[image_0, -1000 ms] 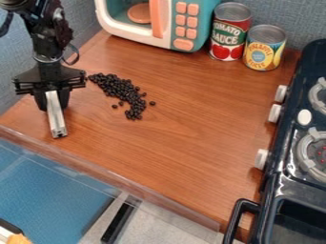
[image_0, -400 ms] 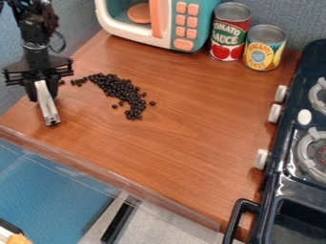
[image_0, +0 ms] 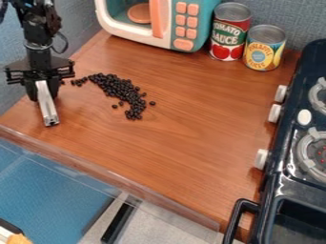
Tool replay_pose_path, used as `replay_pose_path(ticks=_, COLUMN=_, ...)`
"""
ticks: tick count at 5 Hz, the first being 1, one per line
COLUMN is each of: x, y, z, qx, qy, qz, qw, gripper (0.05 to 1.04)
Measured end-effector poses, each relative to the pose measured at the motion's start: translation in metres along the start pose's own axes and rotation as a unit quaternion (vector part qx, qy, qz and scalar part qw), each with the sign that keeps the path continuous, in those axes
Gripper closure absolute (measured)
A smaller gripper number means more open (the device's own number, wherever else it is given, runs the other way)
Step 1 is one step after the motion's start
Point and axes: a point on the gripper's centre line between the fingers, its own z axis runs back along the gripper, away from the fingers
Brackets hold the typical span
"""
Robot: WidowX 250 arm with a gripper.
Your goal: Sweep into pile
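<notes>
Black beans (image_0: 121,91) lie on the wooden counter in a curved band, densest in the middle, thinning toward the upper left and ending in a small clump at the lower right. A few stray beans sit at its edges. My gripper (image_0: 42,93) hangs at the counter's left side, left of the beans, shut on a pale metallic bar (image_0: 46,103). The bar slants down, its lower end over or on the counter left of and below the beans; I cannot tell whether it touches the wood.
A toy microwave (image_0: 185,24) stands at the back. Beside it are a tomato sauce can (image_0: 229,32) and a pineapple can (image_0: 264,47). A toy stove (image_0: 286,157) with knobs runs along the right side. A clear raised strip (image_0: 115,177) lines the front edge.
My gripper and the bar have moved left and up, away from the beans. Several beans at the band's upper left end now show where the gripper was. The main band looks unmoved.
</notes>
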Motion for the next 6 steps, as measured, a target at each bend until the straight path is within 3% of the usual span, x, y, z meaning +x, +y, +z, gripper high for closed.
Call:
replay_pose_path(ticks=1, x=0.009, y=-0.002, z=-0.003, qx=0.002, qy=-0.008, qz=-0.015, qw=0.9999, gripper=0.698)
replay_pose_path(ticks=3, x=0.016, y=-0.005, z=-0.007, qx=-0.022, qy=0.020, qz=-0.059, qw=0.9978, gripper=0.699)
replay_pose_path(ticks=4, x=0.015, y=-0.007, z=-0.007, qx=-0.038, qy=0.048, qz=-0.069, qw=0.9958, gripper=0.699)
replay_pose_path(ticks=6, x=0.003, y=-0.019, z=-0.002, qx=-0.050, qy=0.037, qz=-0.097, qw=0.9933, gripper=0.699)
